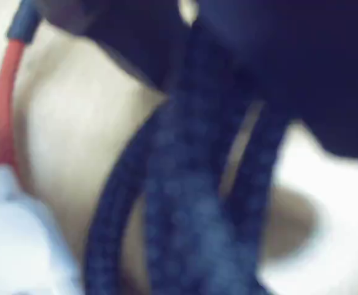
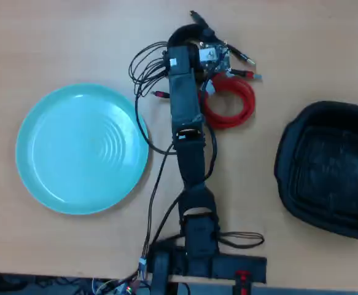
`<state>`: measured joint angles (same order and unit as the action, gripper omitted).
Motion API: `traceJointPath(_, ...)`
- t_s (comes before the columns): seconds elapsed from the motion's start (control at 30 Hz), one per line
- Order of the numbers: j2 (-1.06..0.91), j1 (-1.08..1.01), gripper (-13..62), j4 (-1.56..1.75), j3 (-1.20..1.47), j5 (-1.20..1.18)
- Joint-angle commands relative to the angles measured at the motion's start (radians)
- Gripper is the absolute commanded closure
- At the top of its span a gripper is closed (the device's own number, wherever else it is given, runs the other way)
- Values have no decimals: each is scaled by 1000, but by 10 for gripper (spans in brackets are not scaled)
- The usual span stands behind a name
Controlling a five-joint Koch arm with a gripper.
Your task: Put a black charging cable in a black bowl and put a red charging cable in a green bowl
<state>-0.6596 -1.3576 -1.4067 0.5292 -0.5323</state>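
In the blurred wrist view the black charging cable [image 1: 185, 184] fills the middle, its braided strands running up and pinching together between the dark jaws of my gripper [image 1: 190, 43]. From overhead, my gripper [image 2: 193, 38] sits over the black charging cable [image 2: 180, 32] at the far end of the table, shut on it. The red charging cable [image 2: 231, 101] lies coiled on the table just right of the arm; its red strand [image 1: 5, 104] and white strap show at the wrist view's left edge. The green bowl [image 2: 50, 147] lies at the left and the black bowl [image 2: 289, 166] at the right.
The arm's links and its thin loose black wires [image 2: 143, 67] run down the middle of the overhead view to the base [image 2: 206, 267] at the near table edge. Bare wooden table lies between the arm and each bowl.
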Motion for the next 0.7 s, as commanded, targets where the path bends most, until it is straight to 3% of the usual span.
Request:
traceJointPath(0.0,-17,-9,120,28,-112,-18)
traceJointPath(0.1,-17,-11,248,25,-112,-20)
traceJointPath(0.27,-23,-15,541,23,-114,-15)
traceJointPath(0.3,-25,-20,567,23,-114,-8)
traceJointPath(0.67,-183,-25,563,-43,-133,117)
